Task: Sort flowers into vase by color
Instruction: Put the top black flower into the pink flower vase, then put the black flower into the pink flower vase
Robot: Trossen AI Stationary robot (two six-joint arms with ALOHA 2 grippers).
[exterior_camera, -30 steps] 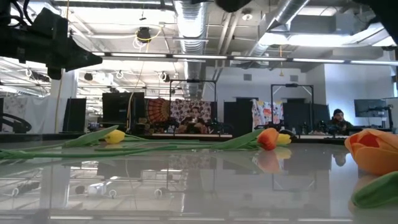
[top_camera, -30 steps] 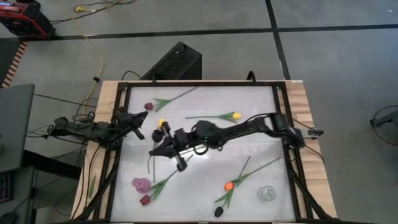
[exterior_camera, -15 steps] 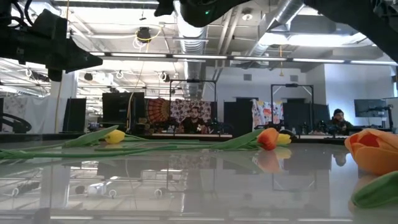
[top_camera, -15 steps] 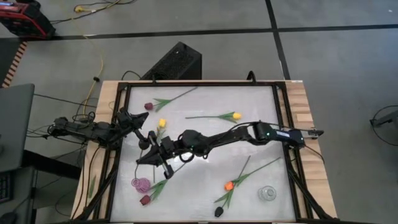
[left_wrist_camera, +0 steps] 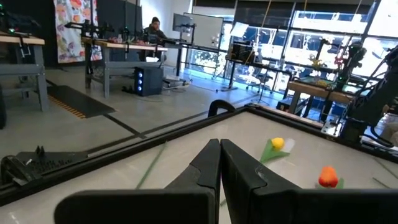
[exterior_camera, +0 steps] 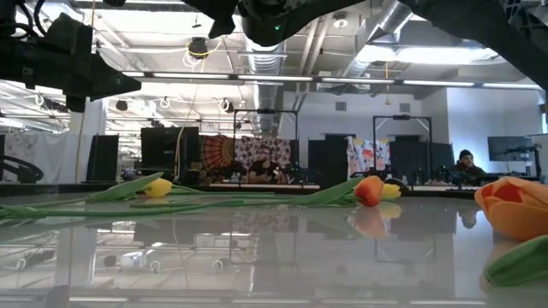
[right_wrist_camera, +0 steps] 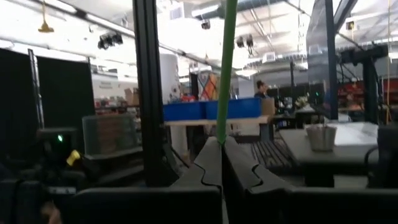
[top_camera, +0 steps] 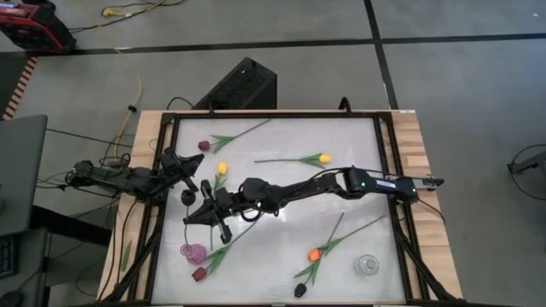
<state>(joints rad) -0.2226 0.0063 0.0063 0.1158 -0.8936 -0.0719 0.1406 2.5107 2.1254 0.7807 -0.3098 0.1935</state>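
My right gripper [top_camera: 201, 214] reaches across to the table's left part and is shut on a flower's thin green stem [right_wrist_camera: 225, 74]. The flower's head is outside the right wrist view, so I cannot tell its colour. My left gripper [left_wrist_camera: 219, 163] is shut and holds nothing; it waits at the left edge [top_camera: 182, 182]. A yellow tulip [top_camera: 222, 169] lies just far of my right gripper. More tulips lie flat: a maroon one [top_camera: 203, 146], a yellow-orange one [top_camera: 322, 159], an orange one [top_camera: 314, 254], a black one [top_camera: 300, 290] and a maroon one [top_camera: 199, 275]. My right gripper pinches the green stem [right_wrist_camera: 223, 134] between its two fingers. The fingers lie level, coming from the table's right, and cross the stem. The stem rises straight from the fingertips out of the wrist picture. I cannot tell which end it has.
A pinkish-purple vase [top_camera: 192, 251] stands near the left near corner and a clear glass vase [top_camera: 367, 265] near the right near corner. A black frame [top_camera: 388, 153] rims the white table. A black box [top_camera: 239, 85] sits beyond the far edge.
My right arm has stretched out, and its gripper has moved toward the table's left edge and slightly toward the near edge, still shut. In the low view it has come into sight at the top. The tulips lying on the table have stayed in place.
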